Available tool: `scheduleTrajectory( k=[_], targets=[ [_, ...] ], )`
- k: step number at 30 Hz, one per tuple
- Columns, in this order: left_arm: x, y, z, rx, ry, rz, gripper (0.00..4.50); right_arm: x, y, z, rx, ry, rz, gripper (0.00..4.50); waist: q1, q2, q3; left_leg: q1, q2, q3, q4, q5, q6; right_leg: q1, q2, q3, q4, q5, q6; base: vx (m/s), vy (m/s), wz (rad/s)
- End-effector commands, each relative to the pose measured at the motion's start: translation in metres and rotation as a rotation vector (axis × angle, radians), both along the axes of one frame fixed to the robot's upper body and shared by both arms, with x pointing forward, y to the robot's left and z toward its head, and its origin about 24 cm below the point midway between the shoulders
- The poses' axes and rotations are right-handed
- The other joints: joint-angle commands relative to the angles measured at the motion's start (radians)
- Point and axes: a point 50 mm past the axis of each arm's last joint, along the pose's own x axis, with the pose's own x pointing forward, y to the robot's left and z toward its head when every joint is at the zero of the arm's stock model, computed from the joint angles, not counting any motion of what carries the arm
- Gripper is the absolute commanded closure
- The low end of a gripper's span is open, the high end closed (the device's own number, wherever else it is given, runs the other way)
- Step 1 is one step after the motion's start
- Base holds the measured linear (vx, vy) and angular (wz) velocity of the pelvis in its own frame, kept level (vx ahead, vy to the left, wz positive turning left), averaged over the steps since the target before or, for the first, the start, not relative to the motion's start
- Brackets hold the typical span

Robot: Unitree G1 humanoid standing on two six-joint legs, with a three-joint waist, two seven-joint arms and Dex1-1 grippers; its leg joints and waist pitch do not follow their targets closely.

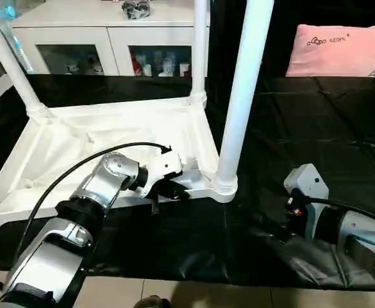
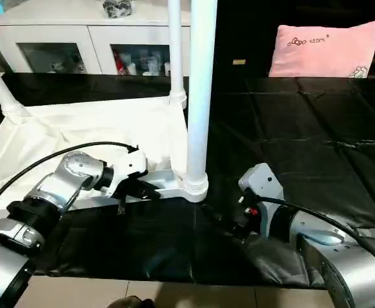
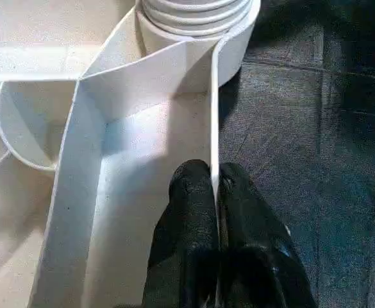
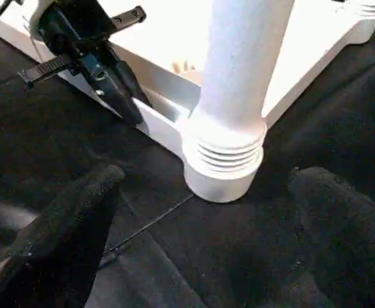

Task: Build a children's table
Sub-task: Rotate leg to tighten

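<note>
- The tabletop [image 1: 104,138] lies upside down on the black-covered surface [image 1: 315,135], filling the left half of the head view, ribbed underside up.
- Three white legs stand in its corner sockets: the near leg [image 1: 241,96] at centre, a far leg [image 1: 200,51] behind it, and a slanting leg [image 1: 11,64] at upper left.
- The left gripper [image 3: 216,192] sits at the tabletop's near edge, just left of the near leg; its jaws are pressed together on the thin rim wall, one finger inside, one outside.
- The right gripper [image 4: 203,212] hovers low above the surface at lower right of the head view, jaws spread wide and holding nothing, facing the near leg's ribbed socket [image 4: 224,160].
- A white cabinet [image 1: 104,38] runs along the top left; a pink pillow [image 1: 341,51] sits at upper right.
</note>
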Motion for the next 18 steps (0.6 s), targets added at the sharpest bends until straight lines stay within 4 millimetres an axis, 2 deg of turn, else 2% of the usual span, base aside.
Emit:
scheduleTrajectory(
  k=[1,3,4,5,6,8,9,11,18],
  targets=[
    [0.002,0.004,0.007,0.020,-0.041,-0.053,4.44,0.007,0.001,0.000,0.000,-0.030,0.017,0.00,-0.003,-0.013,-0.064,0.046,0.068,-0.029,-0.077,-0.252,0.005,0.014,-0.060,0.019,-0.074,-0.040,-0.262,0.000,0.000,0.00],
    [0.001,0.005,0.007,0.029,-0.039,-0.069,4.44,0.011,0.001,0.000,0.017,-0.033,0.016,0.00,-0.004,-0.012,-0.063,0.045,0.067,-0.029,-0.076,-0.255,0.006,0.014,-0.060,0.020,-0.074,-0.044,-0.263,0.000,0.000,0.00],
    [0.001,0.006,0.008,0.034,-0.039,-0.081,4.44,0.015,0.000,-0.002,0.040,-0.025,0.023,0.00,-0.004,-0.017,-0.063,0.046,0.067,-0.027,-0.076,-0.250,0.010,0.014,-0.060,0.020,-0.075,-0.046,-0.266,0.000,0.000,0.00],
    [0.001,0.006,0.008,0.036,-0.041,-0.085,4.44,0.016,0.000,-0.003,0.050,-0.017,0.029,0.00,-0.003,-0.014,-0.064,0.045,0.067,-0.027,-0.074,-0.249,0.014,0.013,-0.061,0.020,-0.074,-0.047,-0.271,0.000,0.000,0.00],
    [0.001,0.006,0.009,0.038,-0.041,-0.088,4.44,0.017,0.000,-0.004,0.052,-0.016,0.034,0.00,-0.003,-0.020,-0.063,0.046,0.069,-0.025,-0.074,-0.246,0.016,0.013,-0.061,0.020,-0.075,-0.045,-0.271,0.000,0.000,0.00],
    [0.001,0.007,0.009,0.040,-0.043,-0.098,4.44,0.020,-0.001,-0.005,0.055,-0.015,0.045,0.00,-0.002,-0.017,-0.064,0.047,0.069,-0.025,-0.073,-0.236,0.020,0.012,-0.060,0.019,-0.073,-0.042,-0.276,0.000,0.000,0.00],
    [0.001,0.007,0.009,0.043,-0.045,-0.106,4.44,0.022,-0.002,-0.005,0.061,-0.014,0.057,0.00,0.000,-0.019,-0.064,0.046,0.069,-0.024,-0.072,-0.229,0.025,0.013,-0.060,0.019,-0.071,-0.034,-0.279,0.000,0.000,0.00],
    [0.000,0.006,0.011,0.035,-0.048,-0.138,4.44,0.025,-0.003,-0.005,0.061,-0.018,0.104,0.00,-0.001,-0.020,-0.064,0.043,0.069,-0.025,-0.072,-0.223,0.031,0.016,-0.062,0.018,-0.070,-0.031,-0.278,0.000,0.000,0.00],
    [-0.004,-0.001,0.014,0.046,-0.041,-0.268,4.44,0.039,-0.001,-0.010,0.007,-0.022,0.315,0.00,0.004,-0.017,-0.066,0.046,0.072,-0.020,-0.067,-0.219,0.045,0.014,-0.061,0.016,-0.069,-0.025,-0.298,0.000,0.000,0.00]
  ],
)
